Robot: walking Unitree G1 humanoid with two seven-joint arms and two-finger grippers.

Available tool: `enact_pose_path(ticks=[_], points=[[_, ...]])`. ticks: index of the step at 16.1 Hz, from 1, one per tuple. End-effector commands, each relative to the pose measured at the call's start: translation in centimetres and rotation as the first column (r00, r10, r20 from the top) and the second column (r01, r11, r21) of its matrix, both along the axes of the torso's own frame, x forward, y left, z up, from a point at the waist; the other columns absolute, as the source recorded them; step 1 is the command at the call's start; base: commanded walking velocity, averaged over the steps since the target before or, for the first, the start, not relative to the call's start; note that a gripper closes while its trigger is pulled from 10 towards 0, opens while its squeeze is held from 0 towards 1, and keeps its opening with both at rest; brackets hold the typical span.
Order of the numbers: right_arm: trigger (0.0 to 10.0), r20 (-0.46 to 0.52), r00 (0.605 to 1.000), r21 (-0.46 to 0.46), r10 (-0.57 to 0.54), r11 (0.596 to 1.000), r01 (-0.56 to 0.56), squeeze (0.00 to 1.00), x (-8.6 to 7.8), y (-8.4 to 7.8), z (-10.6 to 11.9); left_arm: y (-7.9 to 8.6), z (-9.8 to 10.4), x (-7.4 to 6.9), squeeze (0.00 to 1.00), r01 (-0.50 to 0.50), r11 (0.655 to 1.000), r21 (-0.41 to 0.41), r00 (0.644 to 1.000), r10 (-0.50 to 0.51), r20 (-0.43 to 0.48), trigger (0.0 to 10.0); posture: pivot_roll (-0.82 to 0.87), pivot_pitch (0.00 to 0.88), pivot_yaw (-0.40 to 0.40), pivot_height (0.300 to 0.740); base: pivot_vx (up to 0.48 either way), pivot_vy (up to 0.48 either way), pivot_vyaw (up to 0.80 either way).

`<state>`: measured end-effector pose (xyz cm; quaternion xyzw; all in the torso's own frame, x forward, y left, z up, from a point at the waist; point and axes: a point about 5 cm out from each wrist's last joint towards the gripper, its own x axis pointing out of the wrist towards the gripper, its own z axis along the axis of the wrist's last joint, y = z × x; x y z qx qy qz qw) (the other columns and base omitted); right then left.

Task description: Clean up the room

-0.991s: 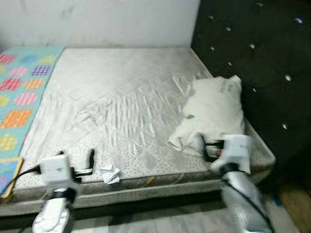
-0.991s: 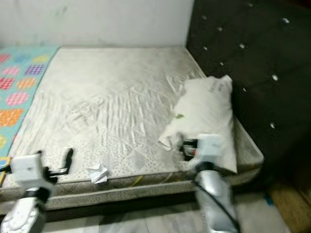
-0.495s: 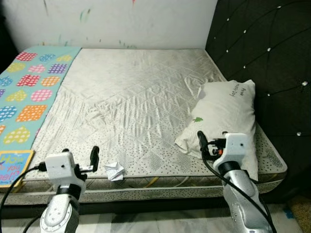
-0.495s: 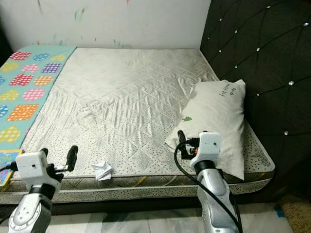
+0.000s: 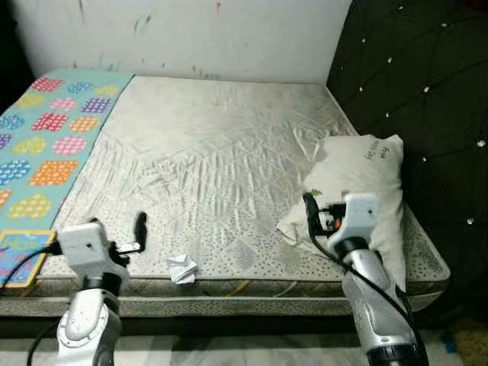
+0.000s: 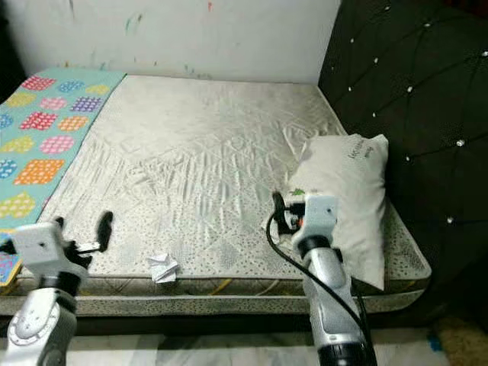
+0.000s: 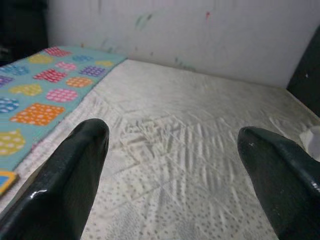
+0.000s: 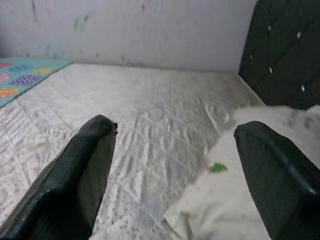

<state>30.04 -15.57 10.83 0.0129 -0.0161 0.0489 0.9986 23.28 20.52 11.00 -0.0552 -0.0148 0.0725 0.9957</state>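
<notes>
Change since earlier frame: camera has steadied and turned a little; both tools have risen a little against the mattress edge; paper and pillow lie as they did.

Left eye view, landmark: bed (image 5: 221,160), a bare quilted mattress with a patterned blanket (image 5: 46,145) along its left side.
Left eye view, task's thing: crumpled paper (image 5: 181,268) on the front edge of the bed, left of centre.
Left eye view, pillow: white pillow (image 5: 358,191) at the bed's right side, against the dark headboard (image 5: 419,84).
Left eye view, left tool: left tool (image 5: 139,229) over the bed's front-left edge, just left of the paper, apart from it.

Right eye view, right tool: right tool (image 6: 279,212) at the front-right of the bed, at the pillow's near corner; contact cannot be told.

Left wrist view: two black fingers (image 7: 75,175) spread wide, nothing between them, mattress beyond.

Right wrist view: fingers (image 8: 85,175) likewise spread and empty, pillow close ahead on one side.

Step in hand: approach to the bed, nothing yet grasped.

Next move calls for: probably lowering the left tool over the paper and closing gently, since the scrap is light and sits near the edge.
</notes>
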Motion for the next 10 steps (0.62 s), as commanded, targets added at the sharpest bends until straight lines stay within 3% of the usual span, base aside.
enact_pose_path(ticks=[1,2,5,10], points=[[10.0,0.001,1.000,-0.010,0.005,1.000,-0.005,0.00,0.3,-0.1,0.1,0.3,0.4,0.0,0.00,-0.015,1.000,0.005,1.000,0.015,0.008,10.0,0.05,0.000,-0.097,0.740,0.000,0.000,0.80],[10.0,0.016,1.000,-0.006,0.009,1.000,-0.009,0.00,0.7,-0.1,0.3,0.2,0.5,0.3,0.00,-0.005,1.000,-0.002,1.000,0.005,0.015,10.0,0.05,0.000,-0.096,0.740,0.000,0.000,0.80],[10.0,0.023,1.000,0.025,0.020,0.999,-0.021,0.00,1.1,0.1,0.5,0.1,0.5,1.0,0.00,0.012,1.000,0.004,1.000,-0.012,0.022,10.0,0.04,0.000,-0.107,0.740,0.000,0.000,0.00],[10.0,0.053,0.997,0.010,0.063,0.998,-0.064,0.00,0.0,0.0,1.1,-0.5,-0.1,0.3,0.00,0.026,0.999,-0.028,1.000,-0.026,0.010,10.0,0.03,0.000,-0.114,0.740,0.000,0.000,0.00]])
